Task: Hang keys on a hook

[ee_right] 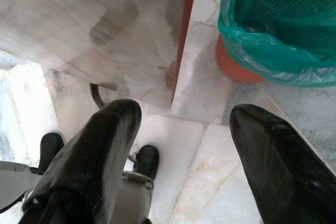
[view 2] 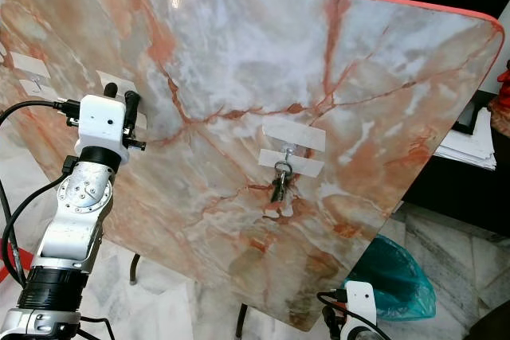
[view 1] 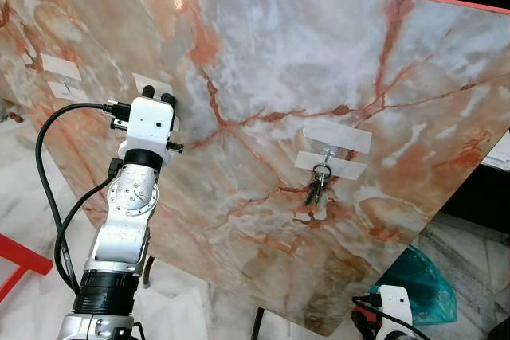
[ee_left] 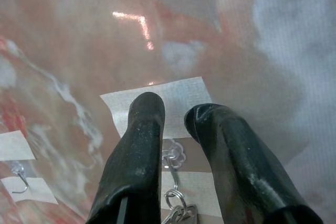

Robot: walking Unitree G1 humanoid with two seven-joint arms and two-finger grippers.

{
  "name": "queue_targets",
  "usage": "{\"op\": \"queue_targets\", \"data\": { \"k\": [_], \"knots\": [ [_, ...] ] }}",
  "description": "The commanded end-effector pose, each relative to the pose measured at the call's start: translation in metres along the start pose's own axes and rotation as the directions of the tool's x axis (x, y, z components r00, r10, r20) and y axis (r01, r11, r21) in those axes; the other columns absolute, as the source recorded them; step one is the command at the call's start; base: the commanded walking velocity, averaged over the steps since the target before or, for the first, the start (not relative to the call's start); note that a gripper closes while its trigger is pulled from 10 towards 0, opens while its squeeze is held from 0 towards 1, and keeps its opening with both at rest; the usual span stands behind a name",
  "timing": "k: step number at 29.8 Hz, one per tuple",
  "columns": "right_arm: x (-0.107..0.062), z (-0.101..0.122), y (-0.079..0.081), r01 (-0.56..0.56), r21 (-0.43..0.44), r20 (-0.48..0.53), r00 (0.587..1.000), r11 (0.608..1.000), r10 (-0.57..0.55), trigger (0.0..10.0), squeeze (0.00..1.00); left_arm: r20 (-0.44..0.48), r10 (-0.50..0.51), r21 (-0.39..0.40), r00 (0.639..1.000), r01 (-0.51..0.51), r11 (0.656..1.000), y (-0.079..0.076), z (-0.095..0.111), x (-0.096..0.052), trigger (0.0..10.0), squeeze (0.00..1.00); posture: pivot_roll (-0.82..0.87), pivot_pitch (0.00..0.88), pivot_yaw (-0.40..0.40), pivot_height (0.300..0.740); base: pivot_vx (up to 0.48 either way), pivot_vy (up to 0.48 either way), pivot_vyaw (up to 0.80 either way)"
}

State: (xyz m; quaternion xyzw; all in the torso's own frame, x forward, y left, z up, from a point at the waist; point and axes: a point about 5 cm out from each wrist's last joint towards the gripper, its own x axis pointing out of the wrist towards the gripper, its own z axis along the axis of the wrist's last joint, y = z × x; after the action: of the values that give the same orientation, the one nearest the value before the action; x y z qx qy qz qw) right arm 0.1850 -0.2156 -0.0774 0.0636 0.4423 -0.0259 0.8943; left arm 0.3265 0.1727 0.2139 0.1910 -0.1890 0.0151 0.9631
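Fingers of your left gripper [ee_left: 176,116] stand slightly parted and empty, their tips close against the marble panel [view 1: 263,53] with a strip of tape [ee_left: 170,98] behind them. Between and just below those fingers, in the left wrist view, you can see a small clear hook [ee_left: 171,156] stuck to the panel with a key ring and keys [ee_left: 177,211] hanging from it. No finger touches the ring, so the bunch seems to carry its own weight on the hook.

From the head you see the left arm raised to the panel's left side, the wrist covering that spot. Farther right on the panel a second bunch of keys [view 1: 316,189] hangs from another taped hook [view 1: 328,151], well apart from the arm. Far left there is one more small hook [ee_left: 20,178] with nothing on it.

Your right gripper [ee_right: 181,129] hangs low with its fingers spread wide and empty, pointing at the floor tiles [ee_right: 210,156] beside a bin lined with a green bag [ee_right: 283,19].

Judging by this, the hanging itself looks done: keys on the hook, fingers let go. What's left for you is to back the left arm straight away without snagging the ring.
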Motion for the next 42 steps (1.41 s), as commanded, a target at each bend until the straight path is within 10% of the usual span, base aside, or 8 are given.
{"op": "queue_targets", "data": {
  "k": [1, 25, 42],
  "knots": [
    [-0.001, 0.0, -0.003, 0.005, -0.006, 0.001, 1.0, 1.0, -0.005, 10.0, 0.0, 0.064, -0.075, 0.005, 0.995, 0.075, 0.997, -0.014, 0.014, 0.002, 10.0, 0.0, 0.05, 0.015, -0.068, 0.74, 0.0, 0.0, 0.0],
    [-0.001, 0.0, -0.002, 0.002, -0.01, 0.0, 1.0, 1.0, -0.002, 10.0, 0.0, 0.096, -0.033, -0.027, 0.995, 0.036, 0.999, -0.015, 0.021, -0.011, 10.0, 0.0, 0.05, 0.007, -0.066, 0.74, 0.0, 0.0, 0.0],
    [-0.001, -0.003, -0.002, 0.002, -0.011, -0.006, 1.0, 1.0, -0.002, 10.0, 0.0, 0.033, 0.11, -0.069, 0.993, -0.108, 0.992, -0.004, 0.004, -0.048, 10.0, 0.0, 0.04, 0.0, -0.043, 0.74, 0.0, 0.0, 0.0]
  ]
}}
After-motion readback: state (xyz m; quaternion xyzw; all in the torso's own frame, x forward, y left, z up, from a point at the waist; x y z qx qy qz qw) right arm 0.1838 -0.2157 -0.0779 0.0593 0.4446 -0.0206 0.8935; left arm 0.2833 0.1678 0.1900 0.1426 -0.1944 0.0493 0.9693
